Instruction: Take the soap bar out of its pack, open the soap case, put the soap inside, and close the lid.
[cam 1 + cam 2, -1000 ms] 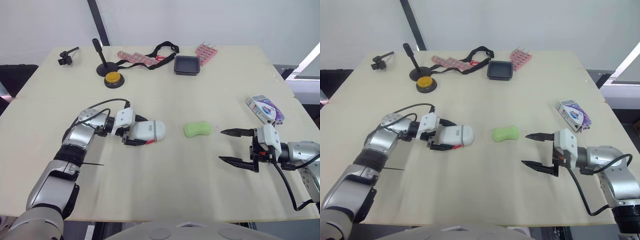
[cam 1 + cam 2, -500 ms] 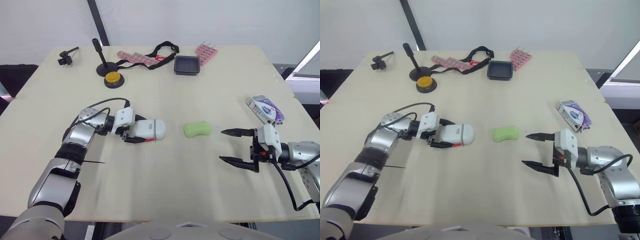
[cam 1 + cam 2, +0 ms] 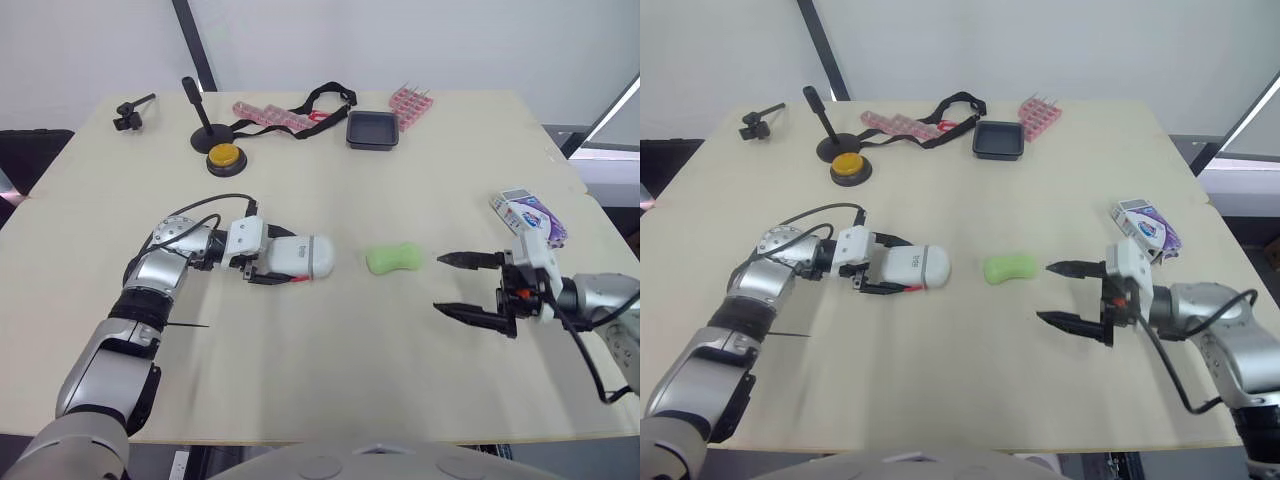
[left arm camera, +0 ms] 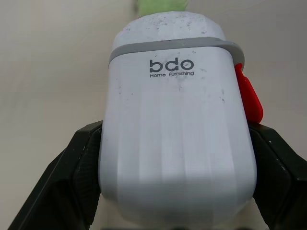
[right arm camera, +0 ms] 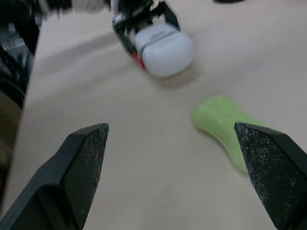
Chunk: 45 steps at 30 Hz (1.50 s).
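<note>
The white soap case (image 3: 300, 258) with a red clasp lies on the table, lid closed, and my left gripper (image 3: 272, 260) is shut on it; the left wrist view shows its black fingers (image 4: 76, 163) pressed against both sides of the soap case (image 4: 175, 129). A bare green soap bar (image 3: 394, 259) rests on the table just right of the case. My right gripper (image 3: 467, 287) is open, hovering to the right of the soap bar (image 5: 225, 124) and apart from it. The purple-and-white soap pack (image 3: 530, 216) lies near the table's right edge.
At the back of the table (image 3: 330, 370) stand a black square tray (image 3: 373, 130), pink pill strips (image 3: 272, 116), a pink rack (image 3: 411, 104), a black strap (image 3: 325, 98), a yellow button (image 3: 226, 158), a black stand (image 3: 205, 125) and a small black clamp (image 3: 130, 112).
My right gripper has shifted slightly left toward the soap bar. The left gripper has closed on the case, which has barely moved.
</note>
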Tool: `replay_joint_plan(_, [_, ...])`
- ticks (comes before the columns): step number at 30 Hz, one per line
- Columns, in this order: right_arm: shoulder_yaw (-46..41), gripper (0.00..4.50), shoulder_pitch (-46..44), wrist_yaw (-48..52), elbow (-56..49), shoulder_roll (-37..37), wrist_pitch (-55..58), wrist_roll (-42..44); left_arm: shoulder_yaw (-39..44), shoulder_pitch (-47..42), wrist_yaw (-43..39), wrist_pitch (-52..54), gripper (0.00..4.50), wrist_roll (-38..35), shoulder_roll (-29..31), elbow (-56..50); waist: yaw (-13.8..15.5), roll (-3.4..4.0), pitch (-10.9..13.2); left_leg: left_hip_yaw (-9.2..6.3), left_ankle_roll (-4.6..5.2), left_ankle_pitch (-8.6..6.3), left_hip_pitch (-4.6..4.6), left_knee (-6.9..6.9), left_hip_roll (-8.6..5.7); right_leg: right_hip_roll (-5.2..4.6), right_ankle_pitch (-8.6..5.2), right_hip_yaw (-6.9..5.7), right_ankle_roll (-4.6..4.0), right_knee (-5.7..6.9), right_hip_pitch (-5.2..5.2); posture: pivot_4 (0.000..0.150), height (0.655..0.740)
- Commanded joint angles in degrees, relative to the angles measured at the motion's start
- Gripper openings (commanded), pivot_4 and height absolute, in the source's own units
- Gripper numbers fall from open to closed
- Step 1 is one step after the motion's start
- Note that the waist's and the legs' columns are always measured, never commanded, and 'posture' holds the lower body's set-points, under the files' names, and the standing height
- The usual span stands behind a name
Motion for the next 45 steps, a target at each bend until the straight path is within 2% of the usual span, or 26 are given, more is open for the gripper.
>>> replay_joint_plan(1, [-1.77,4.50,-3.82,-8.73,-5.13,-2.80,16.55,12.70,2.20,3.67,2.69,-3.05,3.48,-3.95,-0.97,-10.02,0.41,-0.01,0.00,-0.01,-0.01,0.00,0.00,-0.02,0.00,0.01,0.00,0.00,0.00,-0.02,0.01,0.150,0.7291])
replay_joint_plan(5, [-0.86,4.50,-10.24,-25.98,-3.97,1.95,28.19,24.04,1.32,9.56,7.38,-1.90,3.48,-4.36,-2.56,-21.13,0.77,-0.02,0.01,0.00,-0.23,0.08,0.02,-0.15,0.03,0.21,0.14,0.00,0.25,-0.12,0.03,0.150,0.7291])
replay_joint_plan(9, [1.01,4.50,-15.24,-38.85,-1.25,7.25,33.42,37.50,0.30,11.79,12.39,-2.21,3.48,-1.21,-3.90,-25.71,0.97,0.02,0.04,0.00,-0.60,0.26,0.05,-0.22,0.03,0.21,0.12,0.01,0.22,-0.14,0.02,0.150,0.7291])
replay_joint_plan(14, [4.25,4.50,-18.26,-45.06,0.09,8.44,36.21,40.38,-1.59,11.60,14.29,-3.20,3.48,0.86,-3.86,-27.01,0.88,0.01,0.04,0.01,-0.69,0.30,0.07,-0.36,0.00,0.25,0.16,0.02,0.29,-0.22,0.02,0.150,0.7291])
replay_joint_plan(26, [6.83,4.50,-19.26,-51.47,1.35,9.17,36.63,46.81,-3.74,10.28,15.62,-4.88,3.48,2.96,-3.14,-25.05,0.74,0.01,0.04,0.00,-0.90,0.42,0.17,-0.71,0.00,0.35,0.18,0.01,0.38,-0.33,0.03,0.150,0.7291])
replay_joint_plan(34, [7.59,2.09,-18.88,-52.69,2.03,7.94,36.51,49.89,-3.93,9.76,16.48,-3.80,3.48,3.19,-2.84,-24.93,0.77,0.01,0.04,0.00,-0.92,0.42,0.17,-0.72,0.00,0.36,0.18,0.01,0.38,-0.32,0.02,0.150,0.7291])
replay_joint_plan(45, [7.95,2.08,-18.74,-50.64,3.11,7.07,36.50,52.98,-4.64,10.20,17.50,-2.16,3.48,3.08,-3.15,-26.12,0.83,0.00,0.04,0.00,-0.92,0.43,0.16,-0.71,0.00,0.36,0.18,0.01,0.38,-0.31,0.03,0.150,0.7291])
